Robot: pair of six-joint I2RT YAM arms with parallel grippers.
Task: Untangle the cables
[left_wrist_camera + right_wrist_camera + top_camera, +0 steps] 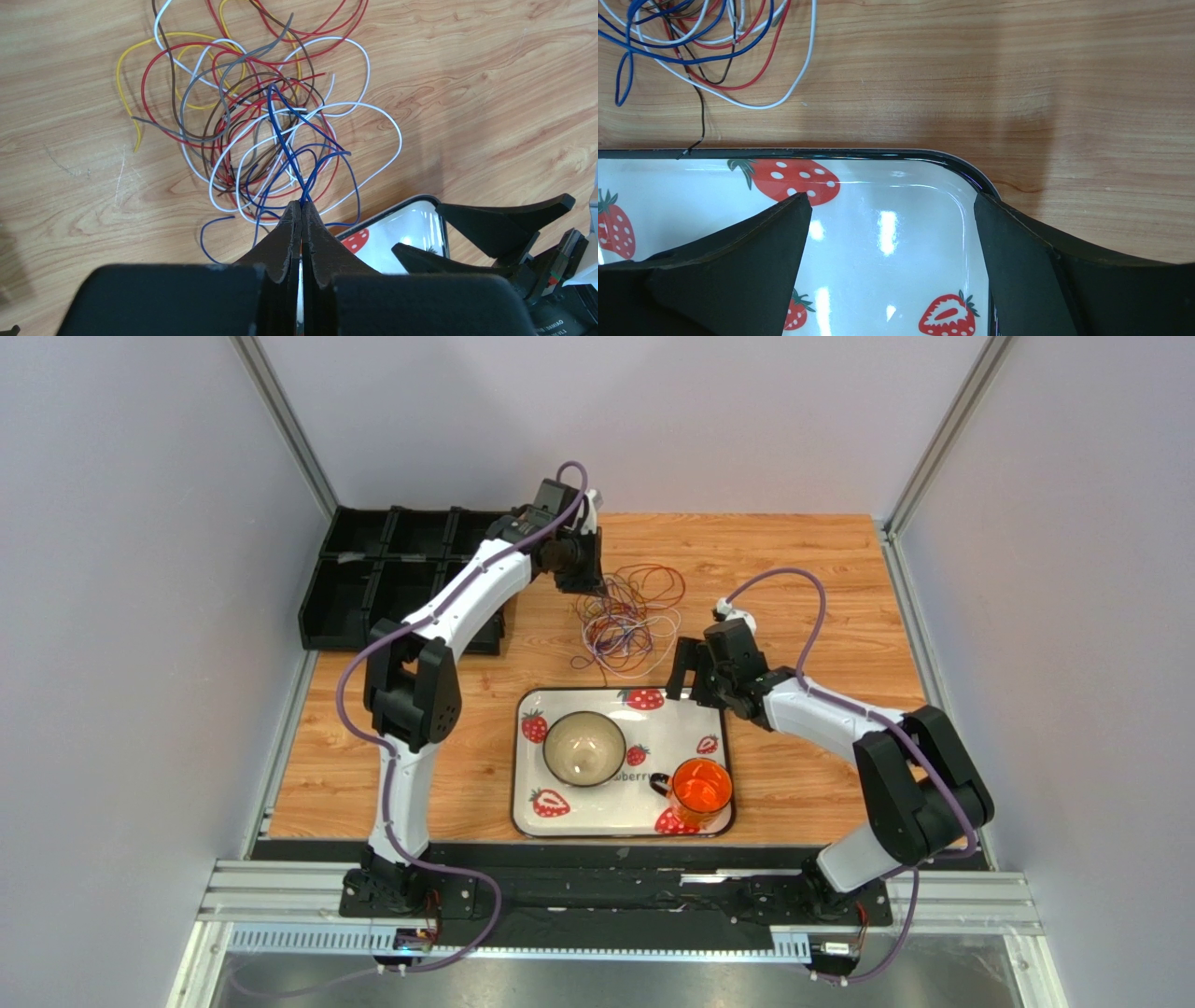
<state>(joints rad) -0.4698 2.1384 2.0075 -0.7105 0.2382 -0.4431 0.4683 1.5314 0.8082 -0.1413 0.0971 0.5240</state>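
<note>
The cables [627, 616] are a loose tangle of thin red, blue, white, yellow, grey and brown loops on the wooden table. In the left wrist view the tangle [267, 119] spreads out ahead of my left gripper [302, 204]. That gripper is shut, pinching a blue cable [286, 147] that rises from the pile to its tips. From above, the left gripper [578, 571] sits at the pile's far left edge. My right gripper [892, 199] is open and holds nothing. It hovers over the tray's far right corner, near the tangle's closest loops [703, 49].
A strawberry-print tray [526, 819] lies in front of the pile, holding a bowl [585, 748] and an orange cup [700, 788]. One dark cable end touches the tray rim [878, 152]. A black compartment bin [393, 567] stands at the back left.
</note>
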